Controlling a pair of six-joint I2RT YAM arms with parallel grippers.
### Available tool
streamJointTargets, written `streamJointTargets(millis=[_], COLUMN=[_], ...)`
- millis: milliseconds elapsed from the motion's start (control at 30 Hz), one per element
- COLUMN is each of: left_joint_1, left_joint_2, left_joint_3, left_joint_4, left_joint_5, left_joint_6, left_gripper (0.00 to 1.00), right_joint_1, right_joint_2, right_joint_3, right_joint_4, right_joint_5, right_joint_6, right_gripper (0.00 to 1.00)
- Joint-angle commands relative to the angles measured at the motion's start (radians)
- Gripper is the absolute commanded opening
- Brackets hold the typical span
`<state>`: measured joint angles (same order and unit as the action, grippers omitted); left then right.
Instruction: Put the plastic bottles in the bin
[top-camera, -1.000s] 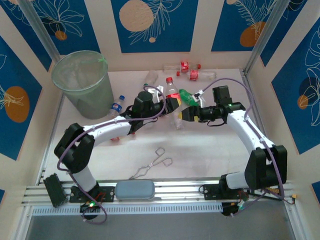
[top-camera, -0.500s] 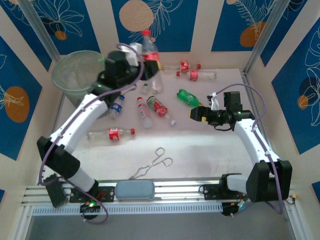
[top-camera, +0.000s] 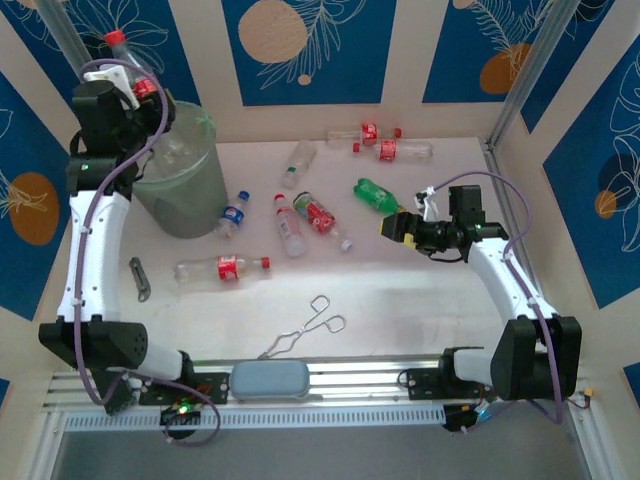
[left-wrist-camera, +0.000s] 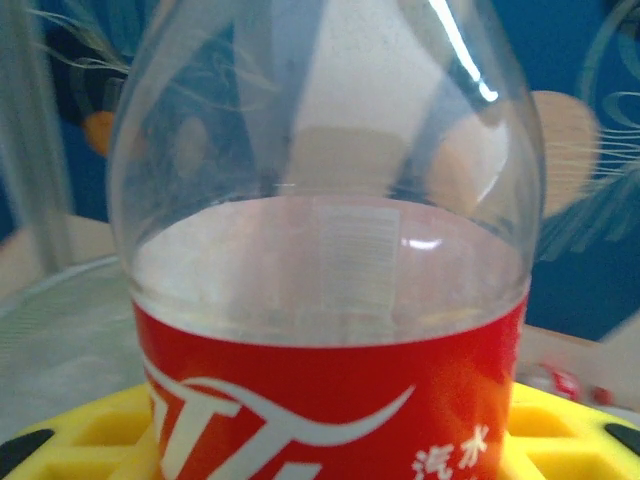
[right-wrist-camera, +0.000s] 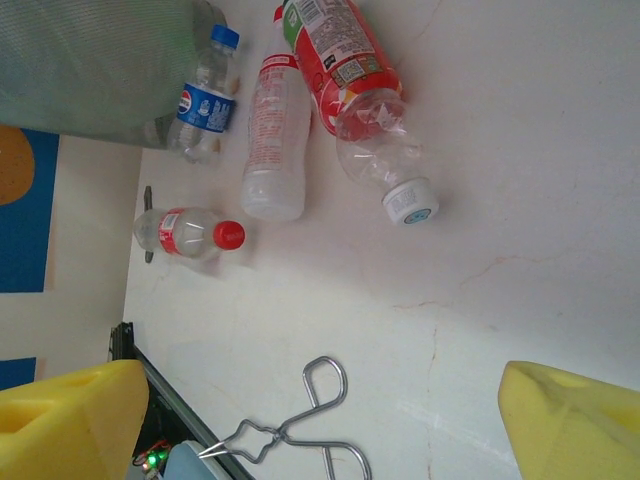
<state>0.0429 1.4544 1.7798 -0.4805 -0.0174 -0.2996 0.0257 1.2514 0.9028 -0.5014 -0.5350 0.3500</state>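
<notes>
**Bottle Lifted Up to the Bin**

Swung the left pincer (top-camera: 122, 88) away from the middle of the table (top-camera: 420, 300) and up to 10 o'clock. Now holding a red-label bottle (top-camera: 128, 58) high in the air, cap up. Pinched round its middle between the yellow pads (left-wrist-camera: 90, 430). Hangs right by the 10 o'clock edge of the bin (top-camera: 190, 195). Hard to tell if fully over the open top yet. Not let go so far.

Good news for the job: one bottle nearly in. Most likely just a small nudge over the rim, then open the pincer and let it drop.

Pulled the right pincer (top-camera: 392, 226) back a little toward 3 o'clock. Open wide, holding nothing. Sits near the green bottle (top-camera: 375, 193), which lies at its 11 o'clock, so maybe next to be picked.

Eight more bottles to go on the table. Among them the blue-label bottle (top-camera: 234, 213) at the foot of the bin, and a long red-label one (top-camera: 225, 268) lying at 8 o'clock. Leave the metal tongs (top-camera: 305, 330) at 6 o'clock alone.
</notes>
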Motion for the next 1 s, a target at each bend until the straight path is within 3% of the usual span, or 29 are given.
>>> streamJointTargets(millis=[0, 167, 367, 633, 967], left_joint_1=[0.045, 0.067, 0.066, 0.058, 0.049], left_joint_2=[0.036, 0.149, 0.258, 0.263, 0.273], left_joint_3=[0.039, 0.086, 0.108, -0.096, -0.240], left_joint_4=[-0.011, -0.013, -0.029, 0.088, 0.157], left_joint_5=[-0.099, -0.110, -0.019, 0.078, 0.110], left_joint_6=[0.081, 0.141, 0.166, 0.150, 0.138], left_gripper=[0.00, 0.00, 0.00, 0.00, 0.00], right_joint_1=[-0.002, 0.004, 0.013, 0.017, 0.024], right_joint_2=[0.009, 0.014, 0.019, 0.051, 0.082], right_joint_3=[0.002, 0.004, 0.001, 0.001, -0.005], right_joint_4=[-0.018, -0.025, -0.026, -0.013, 0.011], right_joint_5=[-0.022, -0.015, 0.011, 0.016, 0.019], right_joint_6=[-0.006, -0.006, -0.008, -0.009, -0.005], right_gripper=[0.91, 0.91, 0.91, 0.91, 0.91])
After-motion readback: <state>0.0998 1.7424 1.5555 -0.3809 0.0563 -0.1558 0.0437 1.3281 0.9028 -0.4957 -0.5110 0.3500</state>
